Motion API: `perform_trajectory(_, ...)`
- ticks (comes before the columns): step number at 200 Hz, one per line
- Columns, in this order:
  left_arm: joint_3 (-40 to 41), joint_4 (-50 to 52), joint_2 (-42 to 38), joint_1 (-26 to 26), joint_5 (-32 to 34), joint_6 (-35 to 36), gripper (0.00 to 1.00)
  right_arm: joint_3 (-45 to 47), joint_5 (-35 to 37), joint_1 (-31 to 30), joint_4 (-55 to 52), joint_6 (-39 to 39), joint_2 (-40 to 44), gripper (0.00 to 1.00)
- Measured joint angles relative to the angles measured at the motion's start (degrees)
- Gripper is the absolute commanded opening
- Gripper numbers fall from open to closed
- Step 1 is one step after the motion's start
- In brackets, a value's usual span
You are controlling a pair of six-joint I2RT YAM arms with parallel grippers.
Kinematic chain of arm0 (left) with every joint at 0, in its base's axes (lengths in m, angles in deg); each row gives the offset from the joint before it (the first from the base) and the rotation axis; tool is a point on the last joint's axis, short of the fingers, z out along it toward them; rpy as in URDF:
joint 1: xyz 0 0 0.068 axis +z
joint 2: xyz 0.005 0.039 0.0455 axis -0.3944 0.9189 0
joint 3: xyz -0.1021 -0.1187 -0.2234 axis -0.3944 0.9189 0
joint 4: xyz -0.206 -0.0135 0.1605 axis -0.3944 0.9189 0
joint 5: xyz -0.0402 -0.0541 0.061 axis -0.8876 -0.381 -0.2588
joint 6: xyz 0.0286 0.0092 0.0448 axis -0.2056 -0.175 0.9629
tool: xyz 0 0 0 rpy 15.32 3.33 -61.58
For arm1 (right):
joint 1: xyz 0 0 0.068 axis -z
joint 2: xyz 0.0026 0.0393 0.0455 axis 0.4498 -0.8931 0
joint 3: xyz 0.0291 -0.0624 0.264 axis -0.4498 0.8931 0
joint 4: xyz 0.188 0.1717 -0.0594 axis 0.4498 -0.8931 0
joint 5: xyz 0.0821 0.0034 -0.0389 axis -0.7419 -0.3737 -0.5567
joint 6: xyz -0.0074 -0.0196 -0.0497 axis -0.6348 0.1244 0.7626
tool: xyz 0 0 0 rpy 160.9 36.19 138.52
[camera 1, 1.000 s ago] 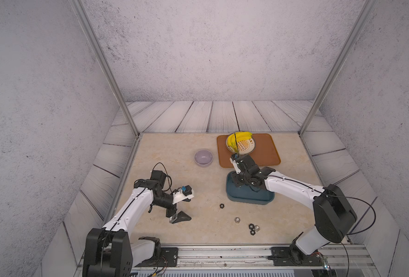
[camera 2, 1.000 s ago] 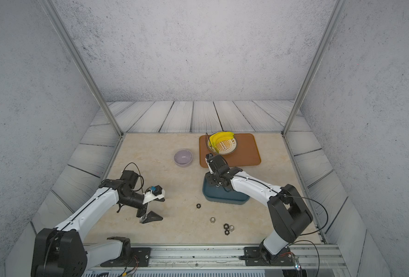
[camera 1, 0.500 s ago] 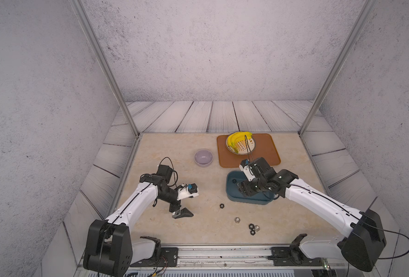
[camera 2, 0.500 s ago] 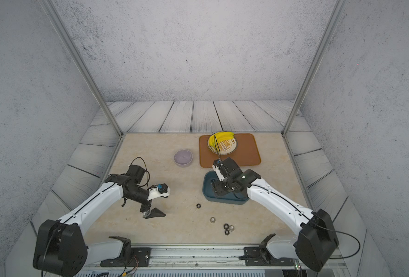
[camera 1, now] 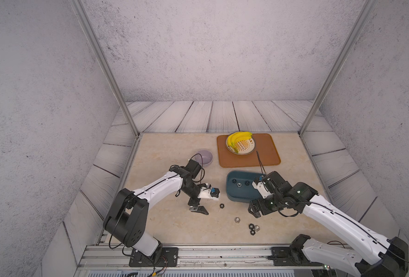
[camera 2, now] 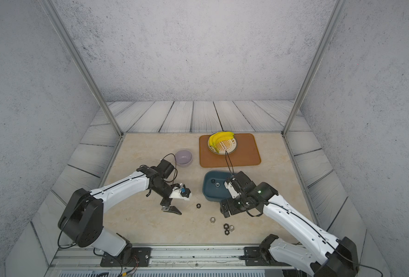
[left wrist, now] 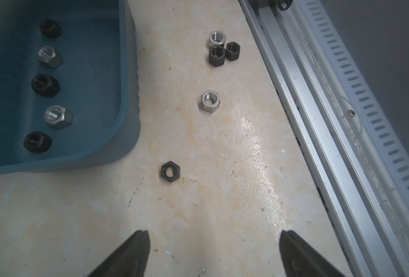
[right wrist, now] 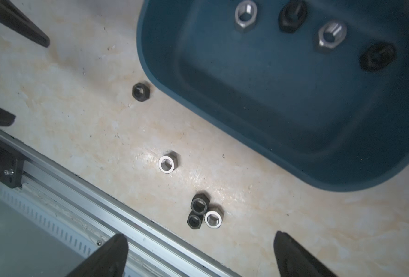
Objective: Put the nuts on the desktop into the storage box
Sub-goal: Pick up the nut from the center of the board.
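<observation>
Hovering empty and spread wide, the left jaws and right jaws overlook the desk, where the lone black nut lies near the storage box. The left jaws should centre, drop flush, and close across its flats.

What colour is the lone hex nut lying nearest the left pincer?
Black. The small hexagonal metal nut shows best in the left wrist view.

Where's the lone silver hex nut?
In both top views the silver nut lies in front of the teal storage box, between a single black nut and a three-nut cluster, near the right gripper.
</observation>
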Motion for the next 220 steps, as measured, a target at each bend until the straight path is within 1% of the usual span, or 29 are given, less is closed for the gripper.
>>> perform_trajectory(26, -2.0, -3.0, 3.5, -4.2, 3.7, 0.1, 0.77, 1.4, -0.7, 0.0, -0.9, -1.6, 2.0, 0.99)
perform_trajectory(43, -2.9, -4.7, 5.6, -6.7, 5.9, 0.6, 0.73, 1.4, -0.7, 0.0, -1.0, -2.3, 2.4, 0.99)
perform_trajectory(70, -3.4, -6.6, 8.9, -9.1, 8.2, 1.8, 0.67, 1.4, -0.6, 0.0, -1.1, -3.1, 2.4, 0.99)
perform_trajectory(88, -4.1, -7.1, 11.3, -9.9, 9.4, 2.6, 0.64, 1.4, -0.5, 0.0, -1.2, -3.6, 2.4, 0.99)
perform_trajectory(130, -5.8, -9.2, 15.8, -11.4, 11.7, 3.0, 0.6, 1.4, 0.5, 0.0, -1.5, -4.4, 3.2, 0.99)
perform_trajectory(220, -6.8, -11.5, 16.9, -12.1, 13.9, 2.6, 0.57, 1.4, 1.0, 0.0, -1.5, -4.5, 3.3, 0.99)
